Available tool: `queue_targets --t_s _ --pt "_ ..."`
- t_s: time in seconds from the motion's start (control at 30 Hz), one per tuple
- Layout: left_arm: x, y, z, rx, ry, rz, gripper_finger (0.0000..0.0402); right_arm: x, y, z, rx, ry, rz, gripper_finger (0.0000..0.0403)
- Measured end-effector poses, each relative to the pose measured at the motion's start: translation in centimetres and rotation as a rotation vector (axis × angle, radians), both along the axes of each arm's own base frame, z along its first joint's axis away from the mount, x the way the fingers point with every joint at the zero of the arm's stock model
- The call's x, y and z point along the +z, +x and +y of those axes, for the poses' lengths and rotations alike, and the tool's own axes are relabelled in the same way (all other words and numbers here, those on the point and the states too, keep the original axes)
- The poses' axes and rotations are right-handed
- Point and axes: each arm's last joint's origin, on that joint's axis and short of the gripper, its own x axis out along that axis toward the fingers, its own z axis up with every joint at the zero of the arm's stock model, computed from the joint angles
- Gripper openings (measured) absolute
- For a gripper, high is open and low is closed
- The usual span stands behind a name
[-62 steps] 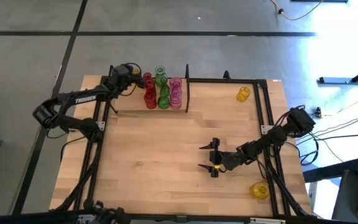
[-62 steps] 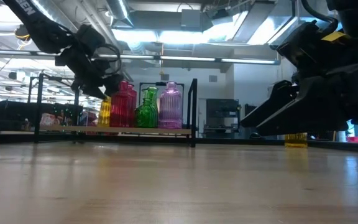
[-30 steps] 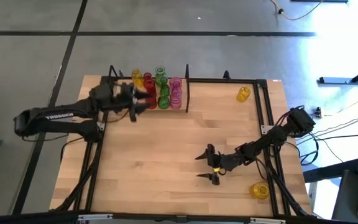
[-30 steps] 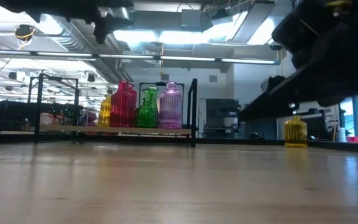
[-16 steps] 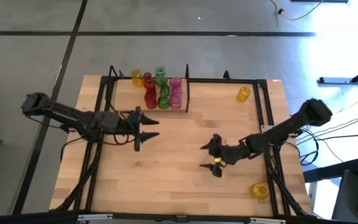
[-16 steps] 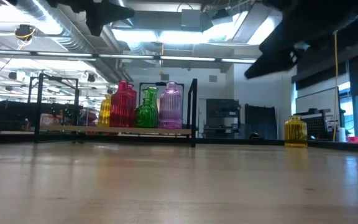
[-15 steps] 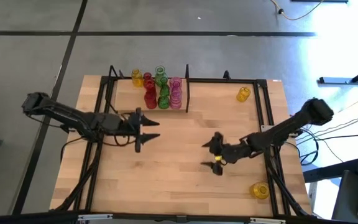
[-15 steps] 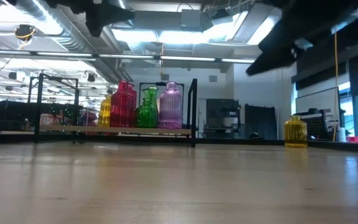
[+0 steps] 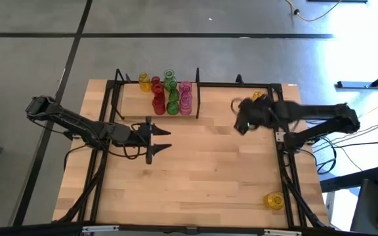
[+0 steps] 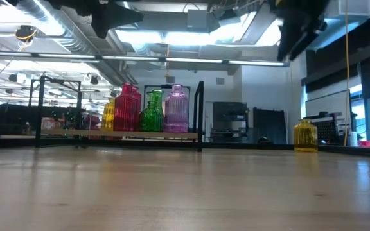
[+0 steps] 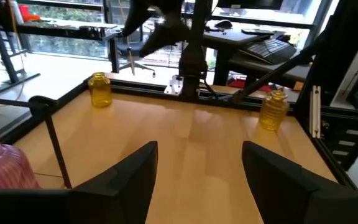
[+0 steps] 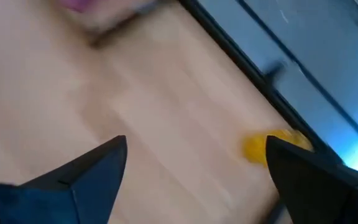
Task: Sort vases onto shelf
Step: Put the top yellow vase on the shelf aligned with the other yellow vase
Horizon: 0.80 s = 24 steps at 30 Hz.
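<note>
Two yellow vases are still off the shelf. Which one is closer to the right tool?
The yellow vase at the far right corner: the right tool, open, hangs just beside it. The other loose yellow vase stands at the near right edge.

Grey floor (image 9: 176,16) crossed by dark lines surrounds the wooden table (image 9: 189,177) — beyond it, bright ceiling lights (image 10: 172,38) and exposed ducts (image 10: 63,32).
</note>
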Motion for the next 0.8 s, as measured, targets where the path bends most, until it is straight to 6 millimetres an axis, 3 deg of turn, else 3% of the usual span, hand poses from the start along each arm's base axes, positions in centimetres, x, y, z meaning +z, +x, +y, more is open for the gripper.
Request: queue_targets --t_s 0.13,0.4,0.8 --pt "0.0 0.0 0.1 0.009 0.0 -0.001 0.0227 -0.1 -1.3 -4.2 -0.134 0.044 0.091 0.0363" --pt "0.0 0.0 0.1 0.026 0.001 -0.002 0.0227 -2.1 -3.0 -11.0 -0.221 0.209 0.121 0.0363" --pt "-0.1 0.1 0.5 0.044 0.001 0.013 0.0227 -6.3 -3.6 -18.0 -0.314 0.337 0.197 0.0363"
